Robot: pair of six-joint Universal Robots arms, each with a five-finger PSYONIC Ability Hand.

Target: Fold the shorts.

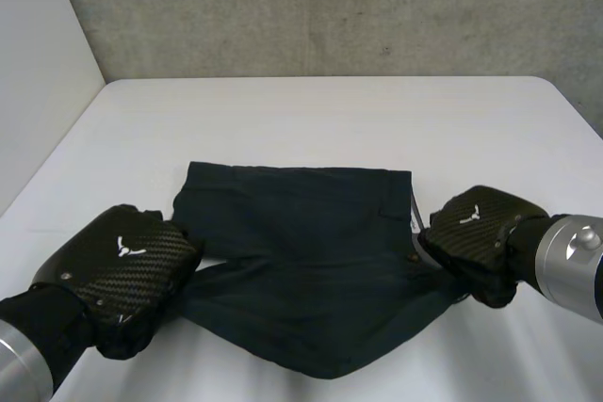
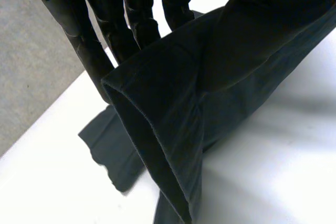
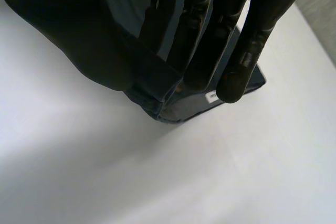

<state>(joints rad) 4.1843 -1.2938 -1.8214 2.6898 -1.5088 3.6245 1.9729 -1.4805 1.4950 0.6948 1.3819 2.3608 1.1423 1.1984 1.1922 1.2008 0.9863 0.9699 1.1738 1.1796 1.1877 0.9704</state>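
You are looking down at a white table [image 1: 311,110] running back to a grey concrete wall [image 1: 330,7], and the dark shorts [image 1: 311,261] are lying near the table's middle, closer to the robot than to the wall. They are lying sideways, with the waistband pointing toward the right arm and the leg openings toward the left arm. The far half is resting flat, while the near half is rumpling and rising at both ends where the hands are taking it. The left hand [image 1: 122,256] is sitting at the near leg's hem. In its wrist view you are seeing that hem lifting off the table [image 2: 273,171], with the fingers [image 2: 113,24] reaching down almost straight behind the raised cloth [image 2: 210,87] and pinching it, so the hand is closing on the shorts rather than resting on them. The right hand [image 1: 485,223] is sitting at the near end of the waistband. In its wrist view its fingers [image 3: 247,51] are stretching long and nearly straight over the band, and the cloth [image 3: 115,61] is bunching on the thumb side, so the band is being pinched and held well above the table [image 3: 157,182]. A small white label [image 3: 211,96] is showing near the fingertips.
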